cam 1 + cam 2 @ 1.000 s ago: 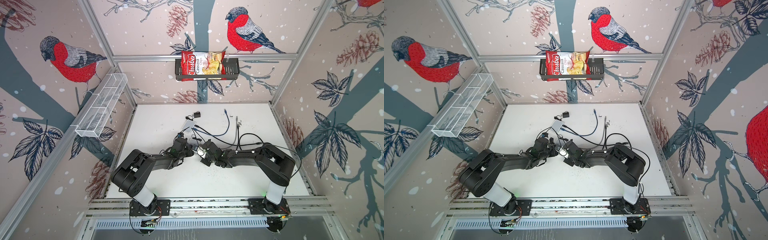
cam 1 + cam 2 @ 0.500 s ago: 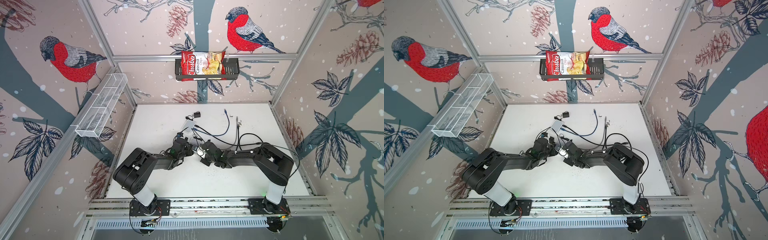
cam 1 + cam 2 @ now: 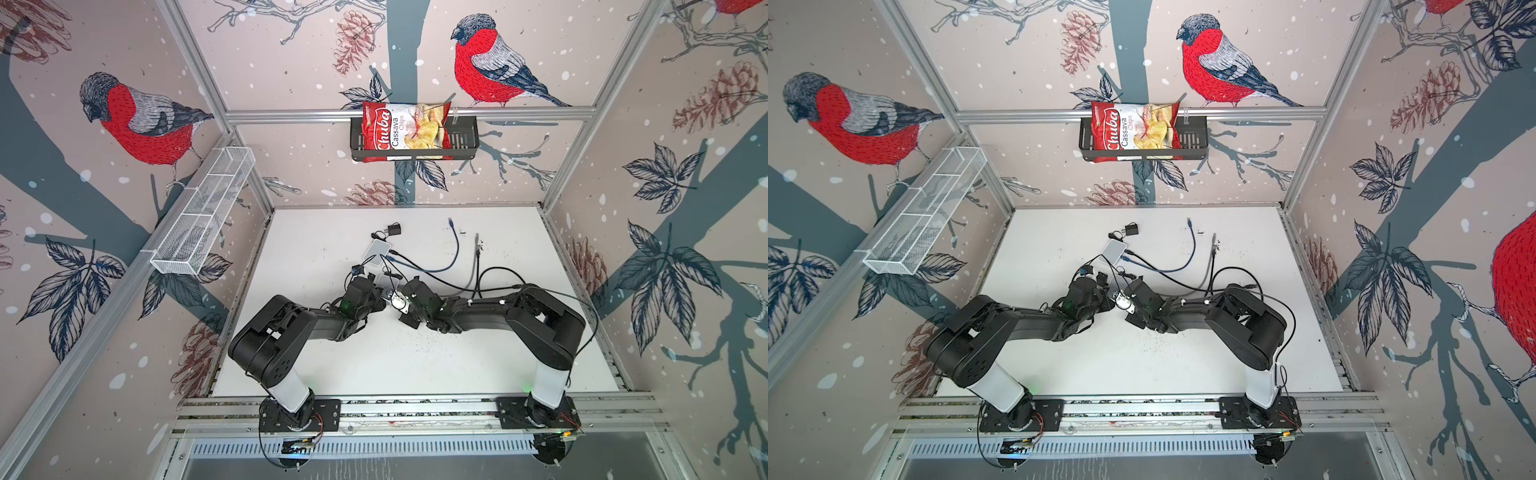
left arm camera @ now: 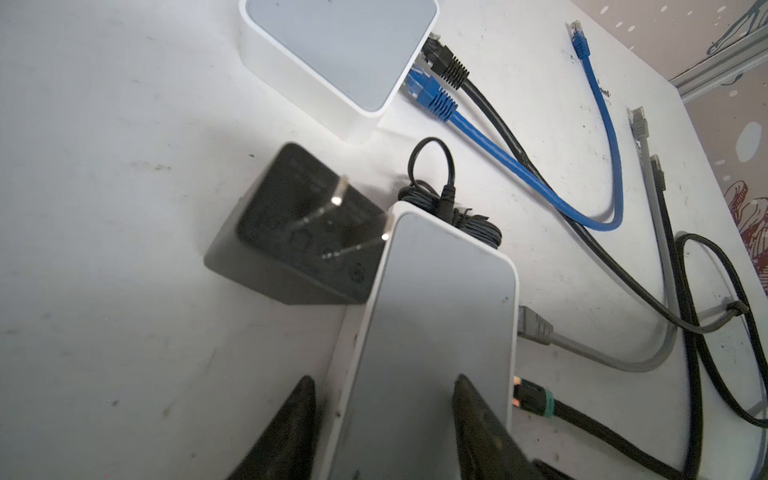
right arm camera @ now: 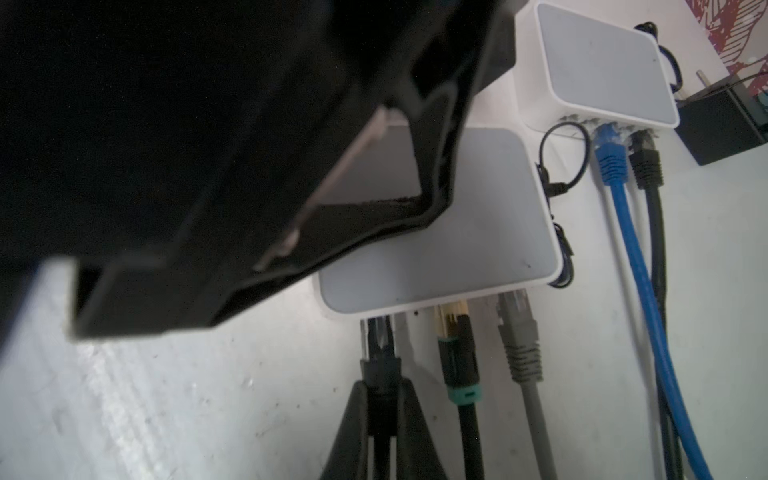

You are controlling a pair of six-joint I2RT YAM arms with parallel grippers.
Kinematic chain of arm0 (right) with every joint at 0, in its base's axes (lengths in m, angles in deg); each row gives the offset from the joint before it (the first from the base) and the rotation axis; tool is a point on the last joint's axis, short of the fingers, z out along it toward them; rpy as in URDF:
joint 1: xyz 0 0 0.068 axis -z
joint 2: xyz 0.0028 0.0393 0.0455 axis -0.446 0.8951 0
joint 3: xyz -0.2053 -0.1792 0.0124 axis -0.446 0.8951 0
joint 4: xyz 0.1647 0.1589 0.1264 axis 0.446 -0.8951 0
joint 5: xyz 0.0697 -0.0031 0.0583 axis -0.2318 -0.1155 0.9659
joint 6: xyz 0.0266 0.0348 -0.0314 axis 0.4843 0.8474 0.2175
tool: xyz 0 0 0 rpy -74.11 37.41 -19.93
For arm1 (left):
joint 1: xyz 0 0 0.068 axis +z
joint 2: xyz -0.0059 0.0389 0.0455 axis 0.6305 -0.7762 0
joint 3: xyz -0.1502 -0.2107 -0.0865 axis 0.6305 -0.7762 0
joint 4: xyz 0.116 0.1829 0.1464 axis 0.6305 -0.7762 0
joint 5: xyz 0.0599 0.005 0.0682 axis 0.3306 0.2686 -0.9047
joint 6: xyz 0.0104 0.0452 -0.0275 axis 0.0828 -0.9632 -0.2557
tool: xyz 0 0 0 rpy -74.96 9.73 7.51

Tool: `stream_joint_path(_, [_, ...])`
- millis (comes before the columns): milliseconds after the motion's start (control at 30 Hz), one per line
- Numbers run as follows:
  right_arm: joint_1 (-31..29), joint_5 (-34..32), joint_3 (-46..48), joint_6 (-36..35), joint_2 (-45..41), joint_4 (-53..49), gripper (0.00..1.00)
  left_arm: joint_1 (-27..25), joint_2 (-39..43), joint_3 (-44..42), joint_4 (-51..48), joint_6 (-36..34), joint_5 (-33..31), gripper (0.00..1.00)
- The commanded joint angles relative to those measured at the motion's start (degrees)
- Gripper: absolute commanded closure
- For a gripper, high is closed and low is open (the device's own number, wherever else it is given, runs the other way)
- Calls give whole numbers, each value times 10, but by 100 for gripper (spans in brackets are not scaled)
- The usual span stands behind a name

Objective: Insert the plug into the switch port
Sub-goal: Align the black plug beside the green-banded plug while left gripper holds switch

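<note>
The black plug [image 5: 380,365], a small moulded connector with a clear tip, is held pinched between the closed black fingers of the right gripper [image 5: 380,399], and its tip is seen at the leftmost port of the near switch [image 5: 457,245]; whether it is fully seated cannot be told. The switch is a flat white plastic box with rounded corners and a smooth grey-tinted top, lying on the white table [image 4: 104,291] near the middle, between the two arms. Beside the plug, a black braided cable with a gold-coloured connector and a teal collar [image 5: 459,353] and a grey ribbed-boot cable [image 5: 519,345] are seen in neighbouring ports.

The left gripper [image 4: 382,419] is set partly open, its tapered dark fingers [image 4: 478,424] straddling the near end of the switch; one lies over the top face and the other beside its edge, and firm contact cannot be told.

A matte black power adapter [image 4: 291,232] with two shiny metal prongs lies just beside the switch, with a bundled thin black cord [image 4: 449,208] at the switch's far end. Farther back, a second white switch [image 4: 340,58] of the same shape is seen, with a blue cable [image 4: 432,99] and a black cable [image 4: 449,68] plugged in, both with ribbed boots. The table surface is scuffed and speckled.
</note>
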Motion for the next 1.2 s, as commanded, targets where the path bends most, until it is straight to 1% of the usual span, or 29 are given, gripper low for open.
stream_joint_path(0, [-11,116,-27,-64,6,154,100,-30,-9,6,1,-12,172,49])
stream_joint_path(200, [-16,159,-14,-95,10,187,100,-39,-8,10,25,-18,209,49])
stream_joint_path(500, [-16,184,21,-98,14,258,100,-60,15,11,40,-45,271,50])
stream_joint_path(867, [-26,231,23,-119,21,304,100,-72,2,-3,138,-16,336,51])
stream_joint_path(1000, [-26,225,16,-118,24,299,100,-76,8,6,115,-28,332,51])
stream_joint_path(1167, [-25,180,20,-107,20,261,99,-74,30,11,51,-51,287,49])
